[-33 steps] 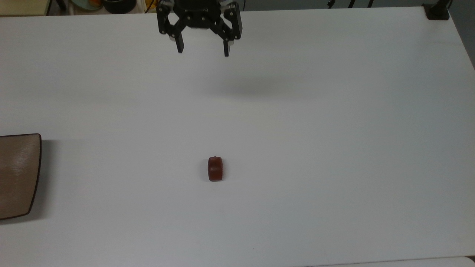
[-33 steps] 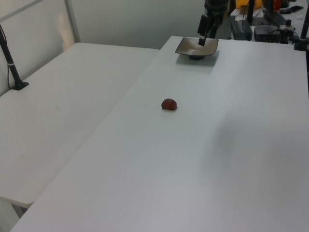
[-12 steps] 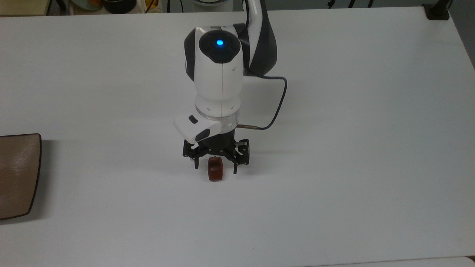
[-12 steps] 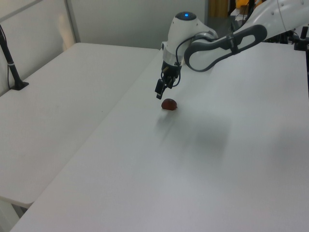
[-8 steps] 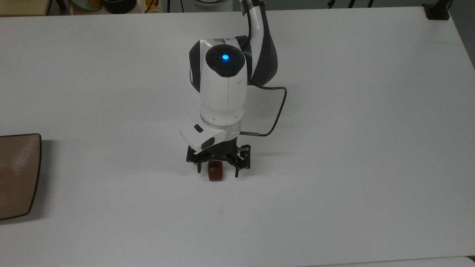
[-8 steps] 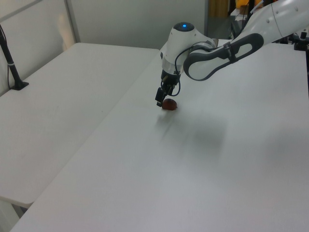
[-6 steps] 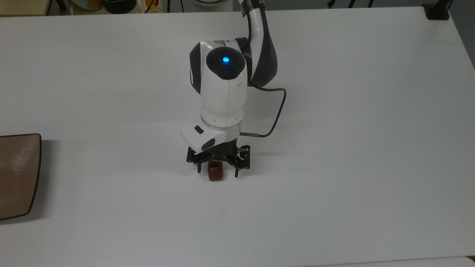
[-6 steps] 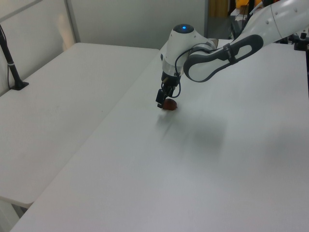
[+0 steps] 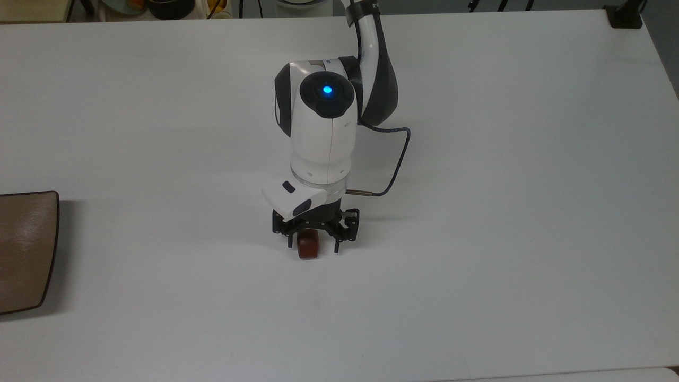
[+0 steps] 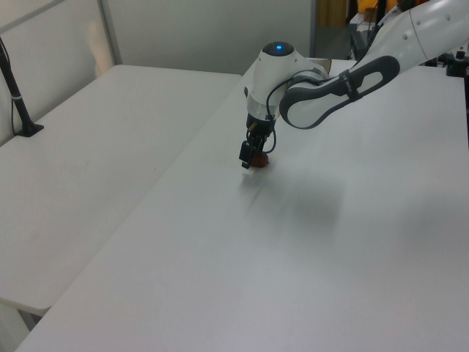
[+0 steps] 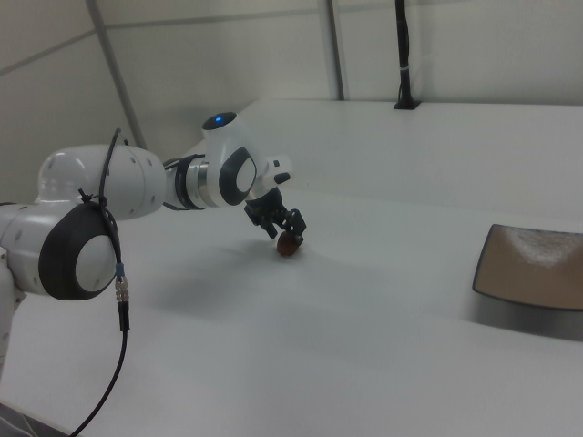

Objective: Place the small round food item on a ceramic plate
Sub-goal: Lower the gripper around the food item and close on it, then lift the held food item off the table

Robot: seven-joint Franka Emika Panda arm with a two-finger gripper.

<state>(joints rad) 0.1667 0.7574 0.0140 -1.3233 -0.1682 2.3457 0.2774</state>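
While the ceramic plate [image 9: 26, 249] sits at the 9 o'clock edge of the white surface [image 9: 504, 212] in the top view, well apart from everything else, the step in hand is plainly the pick-up, not the delivery. Near the middle of the surface, a little toward 6 o'clock in the top view, the small round food item [image 9: 307, 248] lies on the surface, a glossy reddish-brown lump. Over it hangs the tool [image 9: 314, 245], lowered by the white arm [image 9: 323, 127] so that one black finger stands on either side of the lump; the fingers are spread, with a gap showing on each side, so nothing is gripped yet. In the right view the tool [image 11: 284, 235] is low and touching or nearly touching the food item [image 11: 289, 244], with the plate [image 11: 528, 264] off toward 3 o'clock. My judgement is that the next move calls for closing the fingers squarely on the lump, firmly enough that its glossy rounded sides do not squirt out, then lifting and carrying it toward 9 o'clock in the top view to reach the plate.
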